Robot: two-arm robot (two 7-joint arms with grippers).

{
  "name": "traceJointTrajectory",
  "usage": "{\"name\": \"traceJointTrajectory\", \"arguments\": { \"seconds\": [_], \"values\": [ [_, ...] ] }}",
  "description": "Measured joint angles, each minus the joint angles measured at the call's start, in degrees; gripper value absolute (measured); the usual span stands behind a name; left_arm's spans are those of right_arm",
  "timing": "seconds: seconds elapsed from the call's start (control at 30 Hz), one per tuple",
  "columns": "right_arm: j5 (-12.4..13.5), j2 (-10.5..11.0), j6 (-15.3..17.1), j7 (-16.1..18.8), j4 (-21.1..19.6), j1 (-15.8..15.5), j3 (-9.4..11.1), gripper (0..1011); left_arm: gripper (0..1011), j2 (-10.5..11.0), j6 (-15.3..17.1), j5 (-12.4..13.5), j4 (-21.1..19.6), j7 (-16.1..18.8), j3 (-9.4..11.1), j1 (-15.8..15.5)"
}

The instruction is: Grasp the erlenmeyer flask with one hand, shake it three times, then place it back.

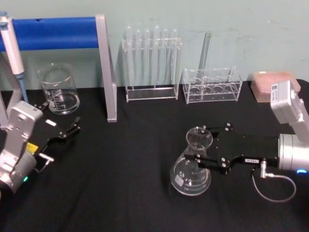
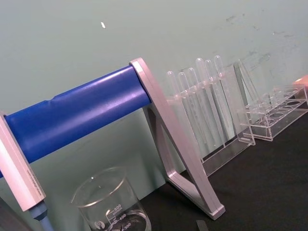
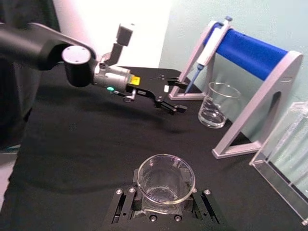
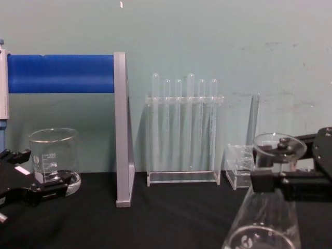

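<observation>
Even, soft light; slight blur.

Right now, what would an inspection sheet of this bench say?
Surface: black tabletop, nothing spilled seen.
Job's things: clear glass conical flask upright, neck gripped by black right tool.
Clutter: cylindrical glass beaker, blue-barred grey stand, clear rack of test tubes, second clear rack, pink box.
Grippers: right tool shut on flask; left tool open, near beaker.
Cables: grey loop at right wrist.
Surroundings: pale green wall.
</observation>
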Motion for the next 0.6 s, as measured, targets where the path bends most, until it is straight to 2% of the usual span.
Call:
{"name": "traceJointTrajectory", "arguments": {
  "seconds": [0.3, 0.43, 0.6],
  "values": [
    [0.3, 1.0, -1.0, 1.1, 0.2, 0.9, -1.5, 457, 1001, 0.0, 0.0, 0.0, 0.0, 0.0, 0.0, 0.0],
    [0.4, 0.4, -0.4, -1.1, 0.5, 1.0, -1.3, 457, 1001, 0.0, 0.0, 0.0, 0.0, 0.0, 0.0, 0.0],
    [0.7, -1.4, 2.0, -6.7, 0.9, 0.8, 0.0, 457, 1001, 0.0, 0.0, 0.0, 0.0, 0.0, 0.0, 0.0]
  ]
}}
